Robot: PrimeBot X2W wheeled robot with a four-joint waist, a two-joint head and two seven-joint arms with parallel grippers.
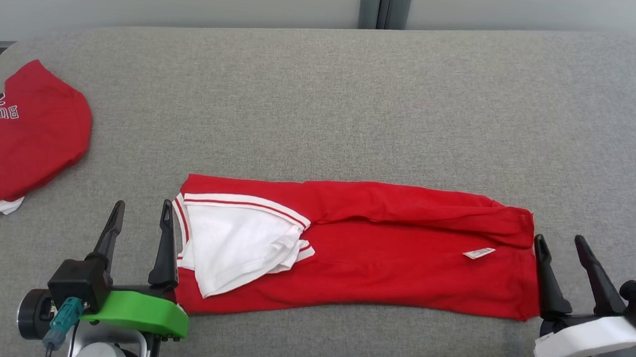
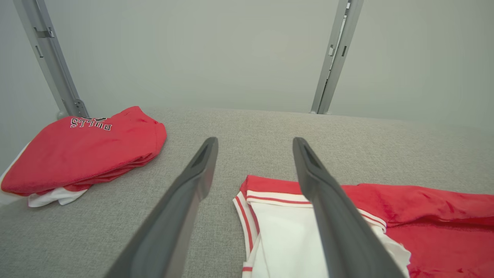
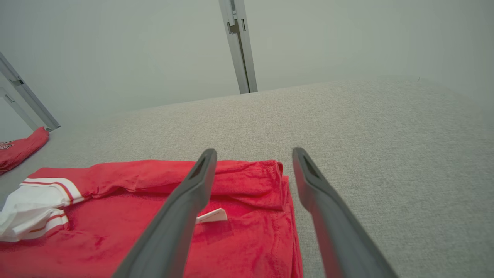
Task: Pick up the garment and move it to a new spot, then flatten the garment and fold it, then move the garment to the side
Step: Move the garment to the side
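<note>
Two grippers stand spread wide, holding nothing: the left gripper [image 1: 144, 203] at the garment's [image 1: 379, 261] white-lined end, the right gripper [image 1: 559, 238] just beside its hemmed end. The garment is red with white striped trim and lies folded into a long band near the front of the grey cushion [image 1: 357, 103], with a white tag [image 1: 479, 253] near its right end. The left wrist view shows the stacked layers of a folded Bulls shirt [image 2: 85, 154], well apart.

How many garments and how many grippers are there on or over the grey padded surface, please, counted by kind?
Garments: 2, the red-and-white garment laid out in the middle and the folded red Bulls garment at the far left.
Grippers: 2, the left gripper and the right gripper, both open, one at each end of the middle garment.
Total: 4
</note>
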